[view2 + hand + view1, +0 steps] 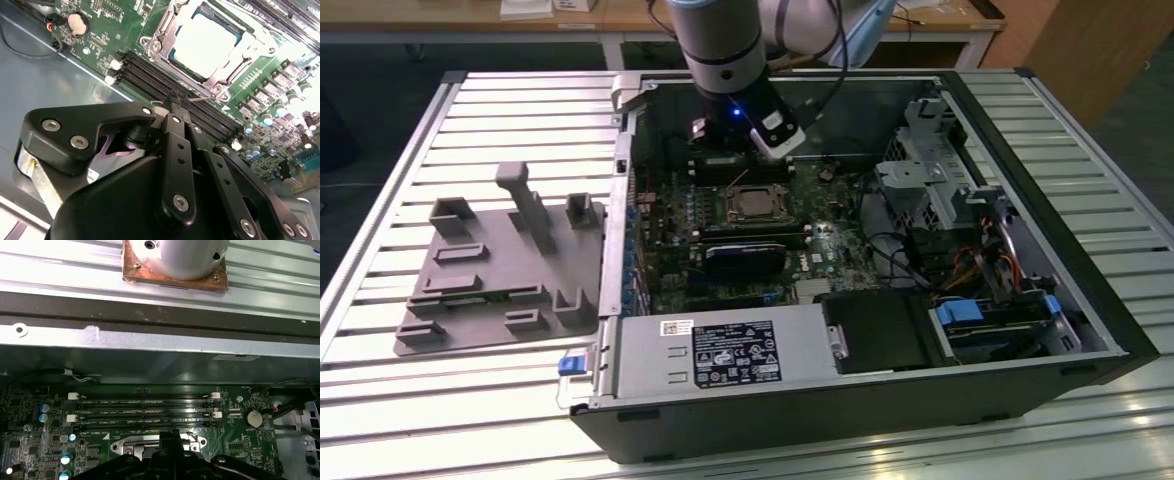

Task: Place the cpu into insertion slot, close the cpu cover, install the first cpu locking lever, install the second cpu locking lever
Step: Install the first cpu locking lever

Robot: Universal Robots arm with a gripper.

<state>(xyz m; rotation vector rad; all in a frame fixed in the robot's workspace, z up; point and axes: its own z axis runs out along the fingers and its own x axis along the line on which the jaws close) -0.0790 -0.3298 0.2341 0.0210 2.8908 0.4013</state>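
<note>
Your cpu [207, 42], a flat square with a dull silver-grey top, lies level on the green motherboard [100, 30]. The shiny metal cpu cover [161, 31] lies flat around its edges. The gripper [176, 97] has its black fingers [176, 135] closed together, tips beside a thin wire lever [202, 98].

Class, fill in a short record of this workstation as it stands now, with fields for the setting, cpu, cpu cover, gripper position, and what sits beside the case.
setting: open computer case on a slatted table
cpu: silver top showing, seated in the insertion slot
cpu cover: lies flat, framing the cpu
gripper: low over the motherboard, tip at the memory slots beside the socket
beside case: grey fixture tray, on the exterior view's left
</note>
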